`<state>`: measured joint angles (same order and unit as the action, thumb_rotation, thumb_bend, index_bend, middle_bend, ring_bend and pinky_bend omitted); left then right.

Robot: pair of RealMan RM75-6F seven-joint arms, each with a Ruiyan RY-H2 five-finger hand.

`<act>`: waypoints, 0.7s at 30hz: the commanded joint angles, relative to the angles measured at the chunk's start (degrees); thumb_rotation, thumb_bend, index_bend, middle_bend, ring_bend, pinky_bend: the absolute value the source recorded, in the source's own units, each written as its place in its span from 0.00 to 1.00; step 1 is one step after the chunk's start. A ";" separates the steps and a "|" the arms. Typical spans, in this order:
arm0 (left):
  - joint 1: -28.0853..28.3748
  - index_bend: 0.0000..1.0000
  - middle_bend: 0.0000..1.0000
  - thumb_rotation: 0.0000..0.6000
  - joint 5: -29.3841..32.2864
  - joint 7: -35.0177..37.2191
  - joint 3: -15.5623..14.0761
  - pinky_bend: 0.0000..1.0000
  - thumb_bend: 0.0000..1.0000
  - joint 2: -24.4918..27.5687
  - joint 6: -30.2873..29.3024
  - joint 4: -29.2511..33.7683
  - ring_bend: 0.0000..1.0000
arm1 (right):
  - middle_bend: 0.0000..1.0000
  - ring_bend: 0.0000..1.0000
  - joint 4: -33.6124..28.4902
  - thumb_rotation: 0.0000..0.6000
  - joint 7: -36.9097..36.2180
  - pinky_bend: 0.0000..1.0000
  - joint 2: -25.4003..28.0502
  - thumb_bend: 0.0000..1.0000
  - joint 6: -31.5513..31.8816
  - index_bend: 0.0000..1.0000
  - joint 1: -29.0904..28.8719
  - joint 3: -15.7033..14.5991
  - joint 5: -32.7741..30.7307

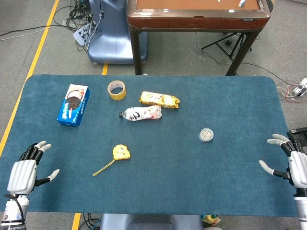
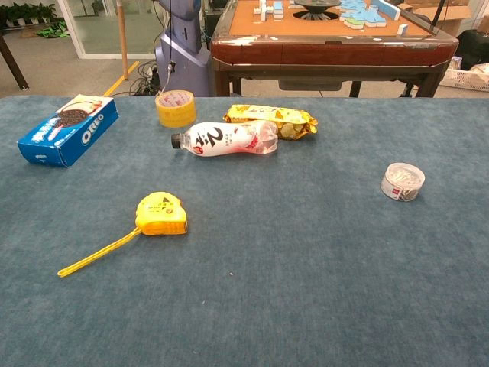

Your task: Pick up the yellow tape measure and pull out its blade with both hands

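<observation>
Yellow tape measure lies on the blue desk, left of the middle, with its wrist strap pointing toward the near left side. In the head view my left hand hovers over the near left edge of the desk, fingers spread and holding nothing, well apart from the tape measure. My right hand is at the near right edge, also with fingers apart and holding nothing, and even farther from it. Beyond the tape measure lie a plastic bottle on its side and a yellow snack bag just behind the bottle. A roll of tape stands to the left of the bag, and a blue cookie box lies near the far left. A small round container sits alone on the right half. No object lies between either hand and the tape measure.

In the chest view the tape measure is in the near left part, its wrist strap running toward the lower left. The bottle, the snack bag, the roll of tape and the cookie box are all behind it, none touching it. The round container is far on the right. My hands do not show in this view.
</observation>
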<state>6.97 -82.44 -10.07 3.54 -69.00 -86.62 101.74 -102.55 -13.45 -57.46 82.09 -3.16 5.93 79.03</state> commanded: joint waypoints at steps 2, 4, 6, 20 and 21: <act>0.00 0.20 0.14 1.00 -0.48 0.64 -0.07 0.18 0.19 0.25 0.17 -0.05 0.10 | 0.21 0.03 -0.24 1.00 0.24 0.08 -0.26 0.27 0.24 0.32 -0.16 0.18 0.48; 0.31 0.20 0.14 1.00 -0.91 0.95 0.03 0.18 0.19 0.31 0.51 -0.15 0.10 | 0.21 0.03 -0.43 1.00 0.26 0.08 -0.26 0.27 0.49 0.32 -0.21 0.42 0.58; 1.05 0.20 0.14 1.00 -1.63 1.61 0.21 0.18 0.19 0.34 1.33 -0.44 0.10 | 0.21 0.03 -0.72 1.00 0.36 0.08 0.10 0.27 0.66 0.32 -0.33 0.75 0.64; 15.34 0.20 0.14 1.00 -0.45 -0.73 4.43 0.15 0.19 -2.61 19.64 -1.11 0.10 | 0.21 0.03 -4.77 1.00 3.45 0.08 3.63 0.27 2.29 0.32 -1.35 4.00 -0.79; 16.52 0.20 0.14 1.00 0.45 -1.74 4.73 0.15 0.19 -3.35 21.20 -1.10 0.10 | 0.21 0.03 -4.87 1.00 3.51 0.08 3.73 0.27 2.26 0.32 -1.34 4.08 -1.06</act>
<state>20.91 -83.77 -9.81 7.28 -70.93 -68.41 100.43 -107.32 -10.00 -53.82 84.38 -4.49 9.93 78.12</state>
